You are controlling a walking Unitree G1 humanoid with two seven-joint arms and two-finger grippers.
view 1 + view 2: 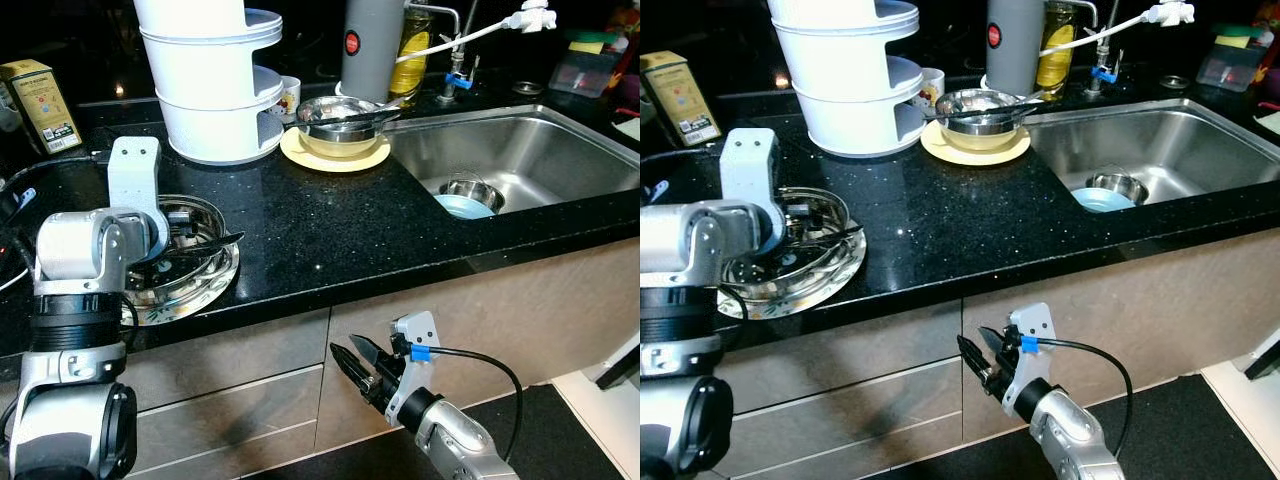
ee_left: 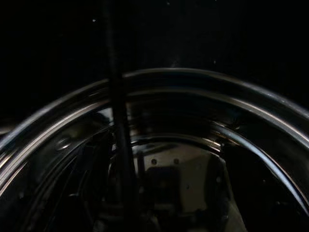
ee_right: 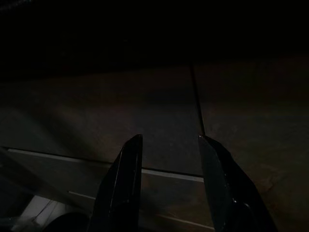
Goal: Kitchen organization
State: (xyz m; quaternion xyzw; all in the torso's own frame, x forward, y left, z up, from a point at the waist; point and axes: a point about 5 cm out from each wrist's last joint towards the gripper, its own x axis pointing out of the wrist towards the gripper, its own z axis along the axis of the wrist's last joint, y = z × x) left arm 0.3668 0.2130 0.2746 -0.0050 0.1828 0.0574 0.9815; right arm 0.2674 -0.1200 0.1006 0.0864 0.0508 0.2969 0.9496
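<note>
While our left pincer (image 1: 205, 243) reaches over the shiny steel plate (image 1: 205, 285) at the near left of the table (image 1: 330, 220), we cannot tell from the pictures how far its fingers stand apart; one thin black utensil handle crosses the plate's curved rim in the left wrist view, and the rest there is too dark to read. Our right pincer (image 1: 352, 360) hangs low in front of the cabinet drawers (image 1: 250, 400), below the table's edge, its two black fingers (image 3: 120, 193) spread with a clear gap and nothing between them. Outward from the plate, the table is black speckled stone, glossy, with the beige cabinet fronts under it. Behind the plate stands a white tiered container (image 1: 215, 90), and just beside it to the right a steel bowl (image 1: 340, 118) sits on a yellow plate (image 1: 335, 155), with a dark utensil lying across the bowl. A small white cup (image 1: 290, 93) shows between the container and the bowl. Farther back stand a grey cylinder with a red button (image 1: 370, 45) and a bottle of yellow liquid (image 1: 412, 50). At the far left is a yellow box (image 1: 40, 103). To the right the steel sink (image 1: 540, 150) is let into the table, holding a small steel bowl (image 1: 475, 190) and a light blue dish (image 1: 462, 207), and a white tap (image 1: 500, 25) reaches over it. Dark floor (image 1: 560, 430) lies below on the right.
</note>
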